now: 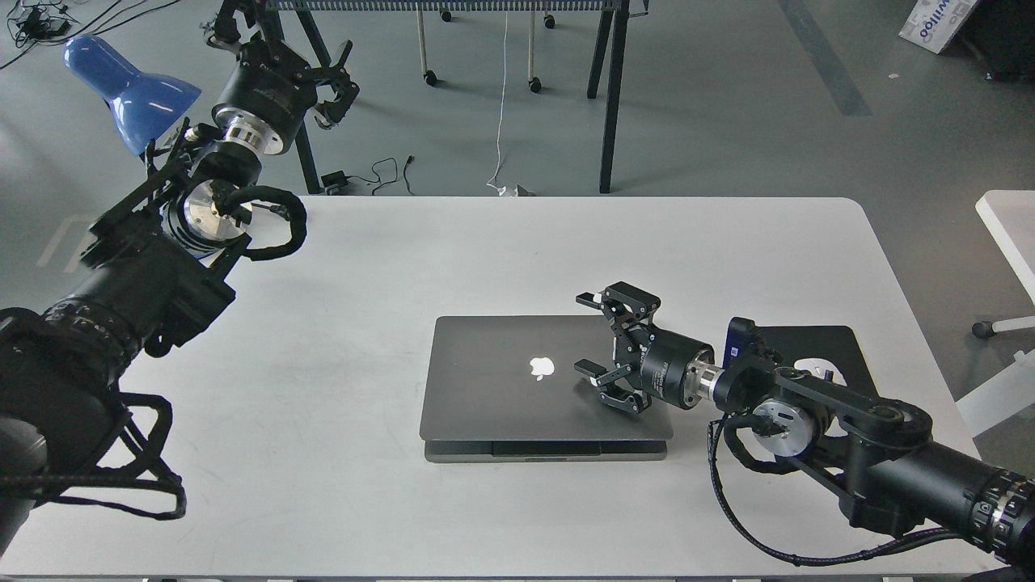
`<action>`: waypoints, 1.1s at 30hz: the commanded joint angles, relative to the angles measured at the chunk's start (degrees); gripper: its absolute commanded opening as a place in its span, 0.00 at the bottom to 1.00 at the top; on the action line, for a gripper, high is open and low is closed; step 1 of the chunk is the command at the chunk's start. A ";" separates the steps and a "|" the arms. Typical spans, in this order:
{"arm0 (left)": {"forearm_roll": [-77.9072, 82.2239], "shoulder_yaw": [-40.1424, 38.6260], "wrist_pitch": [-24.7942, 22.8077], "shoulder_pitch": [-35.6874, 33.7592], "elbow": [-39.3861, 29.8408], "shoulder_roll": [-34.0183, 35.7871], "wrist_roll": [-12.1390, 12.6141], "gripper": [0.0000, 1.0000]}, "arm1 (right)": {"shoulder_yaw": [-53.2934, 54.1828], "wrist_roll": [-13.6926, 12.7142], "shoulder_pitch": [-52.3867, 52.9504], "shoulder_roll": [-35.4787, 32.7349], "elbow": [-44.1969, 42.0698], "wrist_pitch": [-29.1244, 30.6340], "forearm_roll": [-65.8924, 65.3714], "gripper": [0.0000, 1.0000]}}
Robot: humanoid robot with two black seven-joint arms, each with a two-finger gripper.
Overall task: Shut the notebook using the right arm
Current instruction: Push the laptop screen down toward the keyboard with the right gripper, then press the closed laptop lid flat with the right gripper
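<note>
Lying near the front middle of the white table (pixel 364 267), the notebook (pixel 501 388) shows its grey lid with the logo facing up, still raised at an angle off the base; a strip of the base shows along the near edge, so the closing is not yet done. The right gripper (pixel 597 338) hangs over the lid's right side, fingers spread wide and holding nothing, seemingly placed so a fingertip can press the lid down rather than grasp it. Behind the right arm (pixel 808 412) lies a black mouse pad (pixel 841 347), partly covered. The left gripper (pixel 327 85) is raised well apart, past the table's far left corner beside a blue lamp (pixel 129 81), apparently parked clear; its fingers stand apart, empty.
</note>
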 commanded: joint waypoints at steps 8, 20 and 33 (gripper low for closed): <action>0.00 -0.09 0.00 -0.09 0.00 0.00 0.00 1.00 | -0.09 0.01 -1.91 0.35 -0.94 -0.26 -1.47 1.00; 0.00 -0.09 0.00 -0.09 0.00 0.00 0.00 1.00 | -5.28 -0.08 -1.73 0.61 -0.94 -2.46 -1.47 1.00; 0.00 -0.09 0.00 -0.09 0.00 0.00 0.00 1.00 | -0.98 0.09 -0.59 -1.40 2.22 -1.94 -1.12 1.00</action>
